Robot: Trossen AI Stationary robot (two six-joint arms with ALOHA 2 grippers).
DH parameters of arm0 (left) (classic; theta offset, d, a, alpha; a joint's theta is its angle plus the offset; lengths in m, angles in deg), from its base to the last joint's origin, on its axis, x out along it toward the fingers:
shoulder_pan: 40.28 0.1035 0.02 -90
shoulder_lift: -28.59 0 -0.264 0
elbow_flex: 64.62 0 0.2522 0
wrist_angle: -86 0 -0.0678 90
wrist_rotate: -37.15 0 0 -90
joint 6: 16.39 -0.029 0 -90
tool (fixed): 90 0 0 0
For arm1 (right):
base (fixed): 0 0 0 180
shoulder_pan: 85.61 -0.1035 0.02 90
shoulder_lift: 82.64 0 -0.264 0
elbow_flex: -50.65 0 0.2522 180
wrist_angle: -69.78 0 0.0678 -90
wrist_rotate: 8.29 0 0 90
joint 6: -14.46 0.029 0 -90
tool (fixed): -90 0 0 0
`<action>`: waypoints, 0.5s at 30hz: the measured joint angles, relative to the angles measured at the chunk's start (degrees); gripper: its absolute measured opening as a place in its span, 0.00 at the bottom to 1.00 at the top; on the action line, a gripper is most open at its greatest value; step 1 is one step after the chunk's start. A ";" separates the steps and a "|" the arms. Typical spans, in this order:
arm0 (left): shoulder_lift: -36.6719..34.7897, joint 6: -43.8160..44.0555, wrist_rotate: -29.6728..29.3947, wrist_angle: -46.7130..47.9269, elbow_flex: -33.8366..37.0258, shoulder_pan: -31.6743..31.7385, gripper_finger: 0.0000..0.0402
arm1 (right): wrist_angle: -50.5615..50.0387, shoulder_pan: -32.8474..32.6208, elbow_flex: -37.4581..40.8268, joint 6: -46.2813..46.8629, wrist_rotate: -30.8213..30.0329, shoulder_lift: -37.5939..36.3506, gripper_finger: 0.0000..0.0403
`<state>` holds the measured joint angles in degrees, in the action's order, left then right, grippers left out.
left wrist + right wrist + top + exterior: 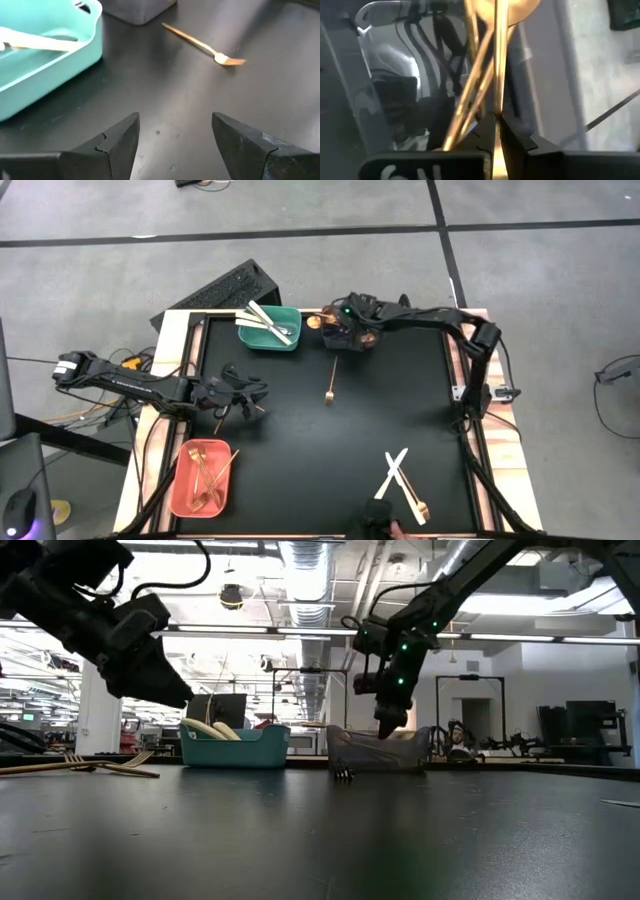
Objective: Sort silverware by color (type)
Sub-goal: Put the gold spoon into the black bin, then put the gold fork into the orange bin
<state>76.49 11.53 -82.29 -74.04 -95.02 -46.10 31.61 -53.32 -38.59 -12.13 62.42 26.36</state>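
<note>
My right gripper (352,332) reaches slanting down into the dark grey bin (380,750) at the table's far edge, shut on a gold spoon (496,60). Other gold spoons (465,100) lie in that bin. To its left, the teal bin (268,328) holds white knives (40,42). A gold fork (330,380) lies flat on the black table in front of the grey bin. My left gripper (175,145) hovers open above the table's left side (245,392), with nothing between its fingers. My right gripper pinches the spoon's thin handle (496,107) between its two fingers. The fingers slant down from above and the handle runs on ahead of them. The spoon's bowl (512,7) points down into the grey bin among the other spoons; whether it rests there I cannot tell.
A salmon bin (180,490) with gold forks stands at the near left corner. Two crossed white knives (395,473) and a gold utensil (418,505) lie near the right front. A person's dark-gloved hand (380,525) shows at the near edge.
</note>
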 joint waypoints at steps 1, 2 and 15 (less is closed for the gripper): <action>0.00 0.54 -0.03 0.35 0.00 0.00 0.59 | -0.17 0.06 0.00 0.87 0.02 0.14 0.15; 0.00 1.05 -0.25 0.63 0.00 0.00 0.59 | -0.71 0.10 0.00 1.67 0.00 0.15 0.17; -0.04 3.37 -1.48 7.01 0.00 0.35 0.59 | -11.63 0.69 -0.04 16.14 -0.35 -5.16 0.49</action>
<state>76.45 14.91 -83.78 -67.02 -95.02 -45.75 19.99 -52.63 -38.64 4.01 62.07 21.20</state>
